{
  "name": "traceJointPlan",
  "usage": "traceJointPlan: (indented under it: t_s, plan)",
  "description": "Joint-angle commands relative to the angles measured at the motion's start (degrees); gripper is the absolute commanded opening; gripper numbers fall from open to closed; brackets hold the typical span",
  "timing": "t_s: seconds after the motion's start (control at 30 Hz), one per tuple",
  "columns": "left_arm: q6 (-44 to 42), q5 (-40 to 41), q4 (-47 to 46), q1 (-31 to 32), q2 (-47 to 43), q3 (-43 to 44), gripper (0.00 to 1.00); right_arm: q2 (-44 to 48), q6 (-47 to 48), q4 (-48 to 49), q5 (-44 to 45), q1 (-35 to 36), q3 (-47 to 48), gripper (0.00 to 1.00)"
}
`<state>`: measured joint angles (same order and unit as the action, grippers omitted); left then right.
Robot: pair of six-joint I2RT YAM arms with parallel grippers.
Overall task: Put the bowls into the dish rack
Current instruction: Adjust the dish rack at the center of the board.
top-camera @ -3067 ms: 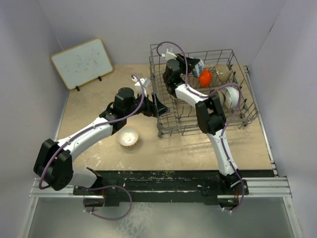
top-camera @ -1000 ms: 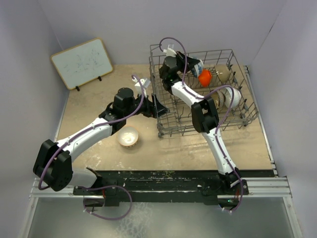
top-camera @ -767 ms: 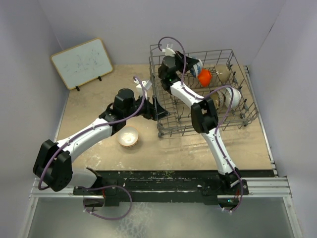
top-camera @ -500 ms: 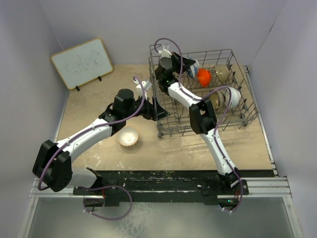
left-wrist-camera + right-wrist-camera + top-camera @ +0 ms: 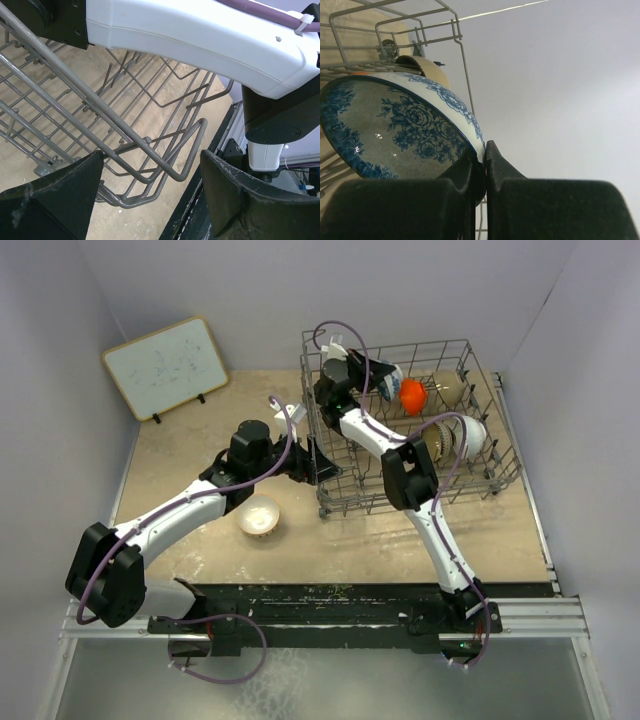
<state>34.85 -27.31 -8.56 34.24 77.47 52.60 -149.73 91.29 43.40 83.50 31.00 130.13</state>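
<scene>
The right end effector [image 5: 485, 150], pinched shut on the rim of the blue-and-white patterned ceramic bowl [image 5: 395, 130], should ease it edgewise between tines at the back-left of the grey wire dish rack [image 5: 352, 478]. The left end effector [image 5: 150, 160] gapes astride the rack's loop handle, seemingly gripping nothing. Inside stand an orange-red bowl [image 5: 412, 394] and a white bowl [image 5: 470, 435]. A cream bowl [image 5: 260, 515] sits on the table [image 5: 170, 450].

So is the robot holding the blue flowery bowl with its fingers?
Yes, the right gripper is pinching the rim of the blue-and-white patterned bowl.
</scene>
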Motion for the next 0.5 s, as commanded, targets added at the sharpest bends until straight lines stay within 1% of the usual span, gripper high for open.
traceJointPlan:
  t_s: [0.0,0.33,0.47]
  plan:
    - [-0.6,-3.2,-1.7,0.5,-1.6,-0.4,0.8,0.8,-0.4,5.2,1.4,-2.0,0.9,0.0]
    - [-0.6,-3.5,-2.1,0.4,-0.1,0.0,0.8,-1.8,-0.7,5.8,1.6,-2.3,0.0,0.0]
    - [-0.6,-3.5,-1.9,0.3,0.0,0.0,0.8,-3.0,-1.4,4.5,1.7,-1.9,0.4,0.0]
